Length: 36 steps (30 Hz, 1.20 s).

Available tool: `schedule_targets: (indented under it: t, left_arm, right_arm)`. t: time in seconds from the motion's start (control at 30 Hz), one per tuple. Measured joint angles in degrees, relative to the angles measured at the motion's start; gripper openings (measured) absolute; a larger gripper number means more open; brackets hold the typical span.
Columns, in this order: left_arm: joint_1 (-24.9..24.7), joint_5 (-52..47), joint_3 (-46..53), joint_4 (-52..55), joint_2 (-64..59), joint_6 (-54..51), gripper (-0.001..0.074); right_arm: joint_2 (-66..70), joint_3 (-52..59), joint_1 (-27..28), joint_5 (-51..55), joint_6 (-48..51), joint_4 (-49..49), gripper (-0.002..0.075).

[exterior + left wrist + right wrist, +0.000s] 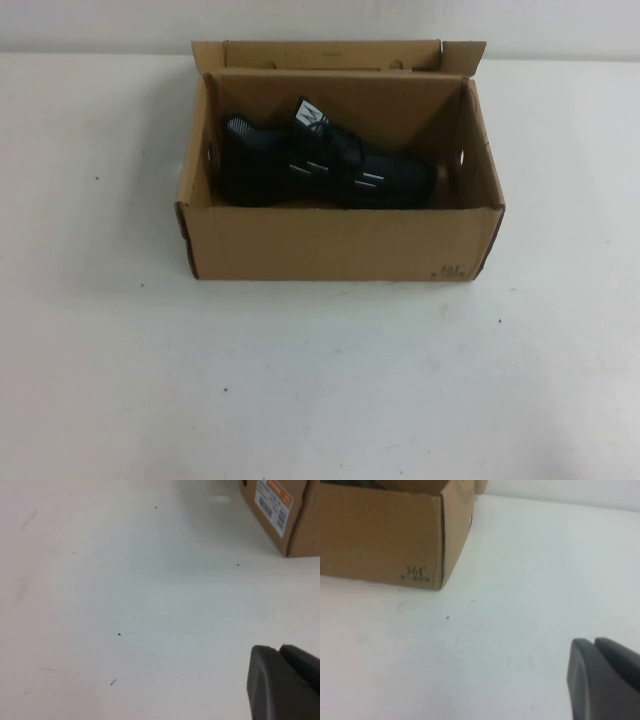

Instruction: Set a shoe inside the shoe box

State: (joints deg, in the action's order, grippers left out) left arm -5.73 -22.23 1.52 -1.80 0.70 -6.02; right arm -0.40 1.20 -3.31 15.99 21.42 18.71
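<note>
Left hand (pixel 280 685): low over the near left tabletop, empty; fingers closed.
Right hand (pixel 602 680): also low, empty and closed, near right.
Shoe (pixel 320 165): inside the shoe box (pixel 340 245), toward the far edge.
Progress: looks complete.

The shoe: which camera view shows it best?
The high view: the shoe lies in the shoe box. Both wrist views show only box corners, table and the left gripper or right gripper, plus a bit of the shoe in the right one.

The left gripper (pixel 285 685) hangs over the white table (pixel 125 605), the shoe box (pixel 290 515) well apart.
</note>
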Motion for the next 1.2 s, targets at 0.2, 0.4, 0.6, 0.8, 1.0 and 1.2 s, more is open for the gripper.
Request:
schedule_targets:
  t: [0.2,0.4,0.6,0.8,1.0,1.2]
  left_arm:
    - [0.00,0.00,0.00,0.00,0.00,0.00,-0.0001]
    - [0.00,0.00,0.00,0.00,0.00,0.00,-0.0001]
    - [0.00,0.00,0.00,0.00,0.00,0.00,-0.0001]
    - [0.00,0.00,0.00,0.00,0.00,0.00,-0.0001]
    - [0.00,0.00,0.00,0.09,0.00,0.00,-0.0001]
    - [0.00,0.00,0.00,0.09,0.00,0.00,-0.0001]
  right_arm:
    - [-0.05,0.46,0.58,3.17,0.00,0.95,-0.0017]
    - [-0.05,0.46,0.58,2.94,-0.93,-0.50,-0.0017]
    - [-0.05,0.46,0.58,3.17,-11.01,-10.26,-0.0017]
    - [-0.05,0.46,0.58,3.37,-17.05,-16.64,-0.0017]
    - [-0.05,0.46,0.58,3.37,-17.64,-17.02,-0.0017]
    - [-0.05,0.46,0.58,3.37,-17.65,-17.04,-0.0017]
